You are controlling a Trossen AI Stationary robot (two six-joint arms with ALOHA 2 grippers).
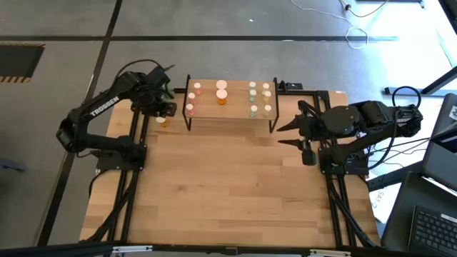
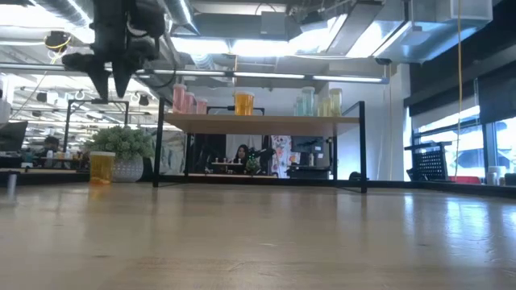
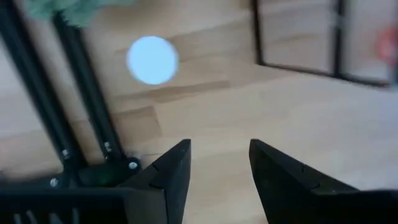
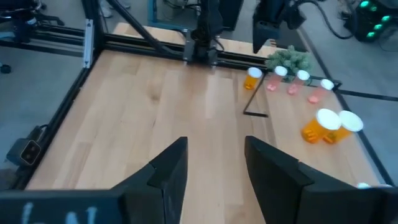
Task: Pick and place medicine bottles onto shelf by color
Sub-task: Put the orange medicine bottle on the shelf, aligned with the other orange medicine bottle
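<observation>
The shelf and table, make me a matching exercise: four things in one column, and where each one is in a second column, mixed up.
Things
1. pink bottles
2. pale green bottles
3. lone orange bottle
4. right gripper

Places
A. on the table beside the shelf, under the left gripper
B. left end of the shelf
C. over bare table off the shelf's right end, fingers apart, empty
D. right end of the shelf

Pairs: 1-B, 2-D, 3-A, 4-C
</observation>
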